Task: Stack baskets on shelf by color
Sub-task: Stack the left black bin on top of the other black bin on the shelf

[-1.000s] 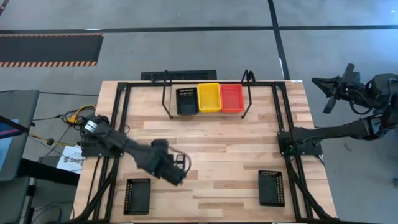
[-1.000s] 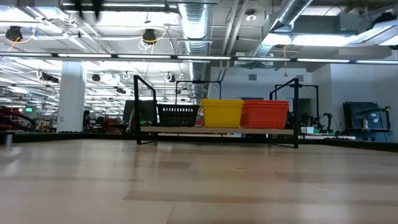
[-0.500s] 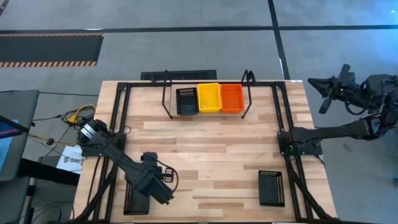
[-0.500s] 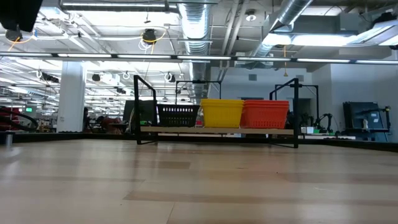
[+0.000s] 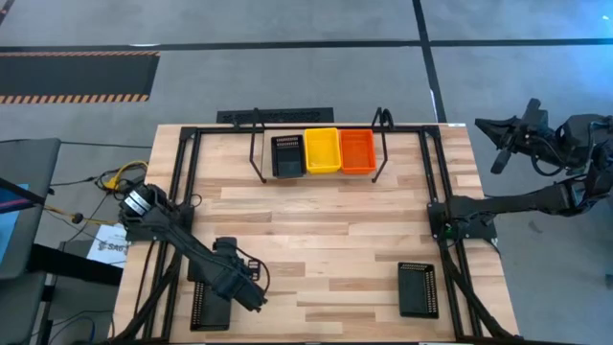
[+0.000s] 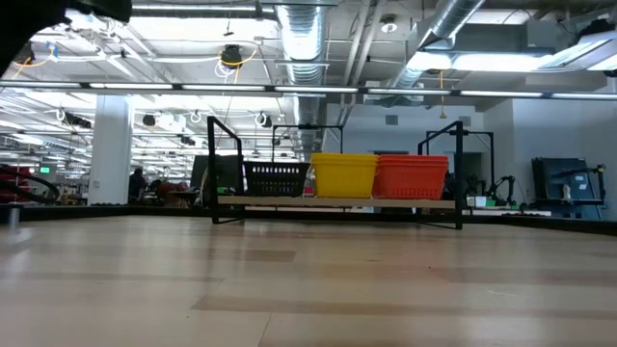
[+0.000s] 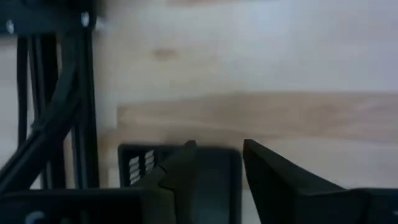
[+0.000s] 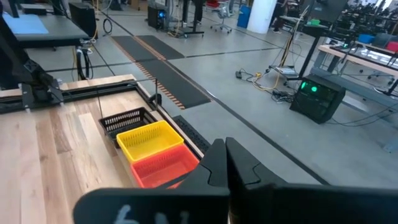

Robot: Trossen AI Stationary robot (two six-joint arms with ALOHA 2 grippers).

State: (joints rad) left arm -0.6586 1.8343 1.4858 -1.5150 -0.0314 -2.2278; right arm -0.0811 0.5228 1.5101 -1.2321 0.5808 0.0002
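**Left arm lining up on the near-left black basket**

The shelf (image 5: 321, 144) is sitting at the far middle of the table, and it is carrying three colours side by side: a black basket (image 5: 286, 155) on the left, a yellow stack (image 5: 322, 150) in the middle, a red stack (image 5: 357, 150) on the right. From table level the yellow and red piles are standing taller than the black one, so black looks like the colour left to finish. No basket is showing anything inside it.

Two loose black baskets are lying at the near edge: one near left (image 5: 203, 303), one near right (image 5: 418, 289), well apart.

The left gripper (image 5: 244, 285) is hovering over the near-left basket's right side, its fingers (image 7: 186, 168) spread with a gap between them and nothing held; the wrist view is showing the basket's rim just under them. The pick-up looks like the step in hand. Next, I'd judge, the fingers need to straddle one wall, then close.

The right gripper (image 5: 498, 144) is waiting off the table's far right, fingers pressed together.
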